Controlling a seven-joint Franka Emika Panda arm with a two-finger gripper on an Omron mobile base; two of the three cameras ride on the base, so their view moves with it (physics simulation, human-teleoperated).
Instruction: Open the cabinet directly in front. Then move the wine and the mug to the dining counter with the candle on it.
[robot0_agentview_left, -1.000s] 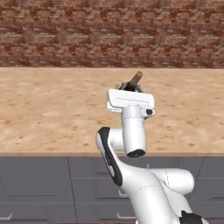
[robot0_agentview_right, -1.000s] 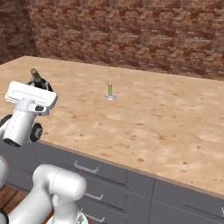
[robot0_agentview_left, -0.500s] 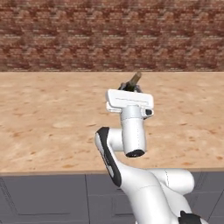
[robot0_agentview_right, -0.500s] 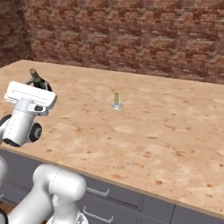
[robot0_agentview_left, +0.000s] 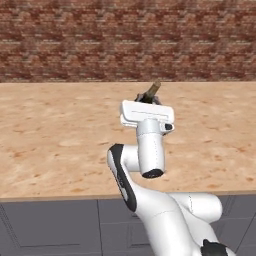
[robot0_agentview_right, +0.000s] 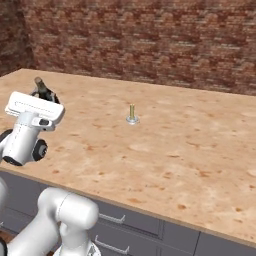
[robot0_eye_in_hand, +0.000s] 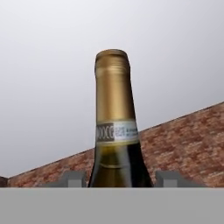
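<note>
While the white arm reaches over the dining counter (robot0_agentview_left: 60, 145), its gripper (robot0_agentview_left: 148, 100) grasps the wine bottle (robot0_agentview_left: 152, 90) above the countertop. From the right, the candle (robot0_agentview_right: 132, 114) stands mid-counter, well apart. Hand view: 2 fingertips (robot0_eye_in_hand: 73, 179) flank the bottle's shoulder.

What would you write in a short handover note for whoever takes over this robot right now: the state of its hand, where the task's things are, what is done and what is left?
Hand: shut on the wine, bottle carried tilted above the dining counter, seen poking out past the hand in both base views.
Candle: standing upright on its small dish on the counter, to the right of the hand in the right base view, apart from it.
Done: wine fetched and brought over the counter.
Left: set the wine down on the counter, well clear of the candle, then fetch the mug.
</note>
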